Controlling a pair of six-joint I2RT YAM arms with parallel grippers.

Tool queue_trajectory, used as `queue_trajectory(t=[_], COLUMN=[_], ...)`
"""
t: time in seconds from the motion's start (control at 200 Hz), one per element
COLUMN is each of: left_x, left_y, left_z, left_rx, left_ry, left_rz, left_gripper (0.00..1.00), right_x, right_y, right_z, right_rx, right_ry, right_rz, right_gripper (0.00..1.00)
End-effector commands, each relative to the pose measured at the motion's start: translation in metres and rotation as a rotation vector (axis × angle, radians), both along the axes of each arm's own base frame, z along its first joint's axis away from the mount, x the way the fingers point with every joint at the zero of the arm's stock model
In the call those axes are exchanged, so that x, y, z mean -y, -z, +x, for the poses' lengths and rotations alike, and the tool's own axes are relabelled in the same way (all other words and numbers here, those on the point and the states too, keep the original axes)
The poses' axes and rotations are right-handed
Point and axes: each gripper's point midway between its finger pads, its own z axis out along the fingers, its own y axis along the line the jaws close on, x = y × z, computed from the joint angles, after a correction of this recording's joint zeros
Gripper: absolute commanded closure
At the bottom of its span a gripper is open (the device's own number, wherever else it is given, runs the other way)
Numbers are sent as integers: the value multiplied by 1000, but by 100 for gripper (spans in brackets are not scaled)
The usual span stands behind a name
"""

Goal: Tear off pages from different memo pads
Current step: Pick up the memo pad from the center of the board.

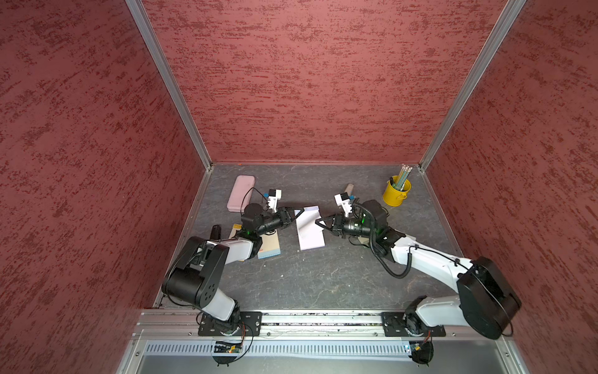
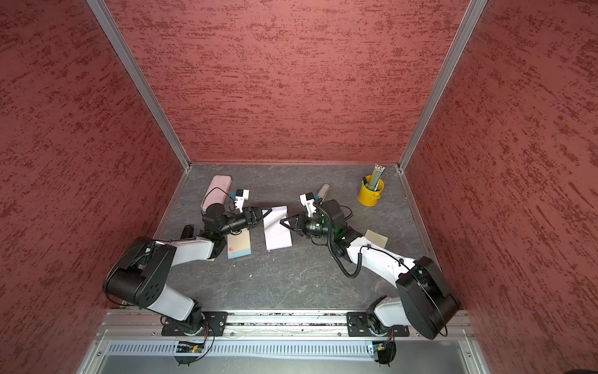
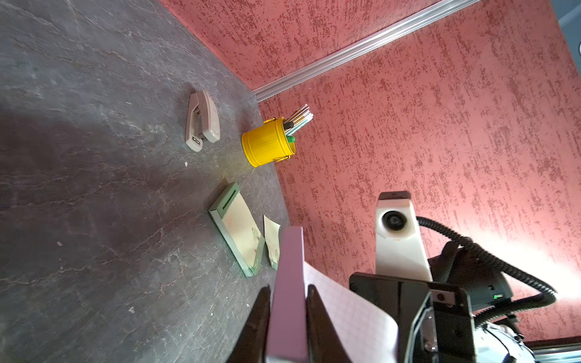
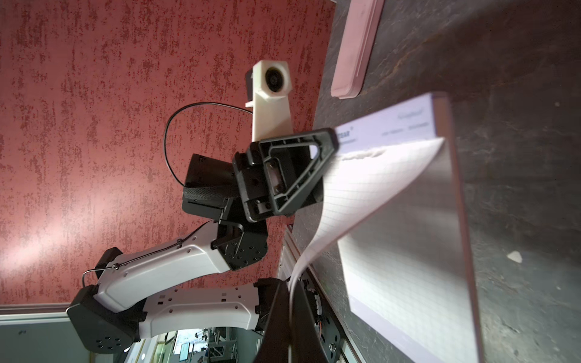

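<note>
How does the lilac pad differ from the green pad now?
The left gripper clamps the lilac pad at its top strip; nothing touches the green pad. The lilac pad's top page curls up, pinched by the right gripper; the green pad lies flat. The lilac pad is held up; the green one rests on the table.

Pink rounded case [image 1: 240,193] lies flat at back left of the grey, veined table [image 1: 323,278]. Beige stapler [image 3: 202,120] lies further right. Yellow bucket [image 1: 396,193] stands upright near the back right corner, holding pencils [image 1: 403,177]. Red textured walls [image 1: 307,81] enclose three sides.
</note>
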Motion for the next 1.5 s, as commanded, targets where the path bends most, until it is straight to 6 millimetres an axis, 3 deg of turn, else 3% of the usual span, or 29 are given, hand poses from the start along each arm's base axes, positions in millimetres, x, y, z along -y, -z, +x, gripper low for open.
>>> queue_trajectory(t=[0.0, 0.205, 0.466, 0.551, 0.742, 0.817, 0.902, 1.087, 1.258, 1.388, 1.493], left_x=[2, 0, 0, 0, 5, 14, 25, 33, 34, 32, 23], left_y=[-15, -17, -22, -23, -26, -30, -35, -43, -48, -44, -41], left_z=[1, 1, -5, -8, -16, -20, -24, -19, -18, -23, -26], left_rx=[58, 60, 63, 62, 74, 85, 99, 95, 93, 84, 81], left_ry=[33, 37, 56, 65, 100, 127, 152, 149, 152, 171, 182], left_rz=[-6, 7, 39, 42, 47, 40, 29, -29, -45, -13, 14], left_gripper=[87, 100, 100, 100, 100, 100, 100, 100, 99, 79, 60], right_x=[7, 18, 24, 28, 61, 55, 47, 31, 28, 26, 26], right_y=[5, 28, 44, 49, 44, 33, 23, 20, 24, 15, 10], right_z=[4, 5, 8, 9, 29, 29, 30, 23, 13, 9, 5], right_rx=[13, 9, 44, 71, 152, 173, 179, 198, 199, 222, 229], right_ry=[32, 40, 12, -13, 37, 15, 9, -32, -64, -89, -110], right_rz=[-18, -98, -188, -231, -315, -253, -161, -89, -61, -35, -25], right_gripper=[100, 100, 96, 81, 44, 36, 34, 40, 69, 95, 100])
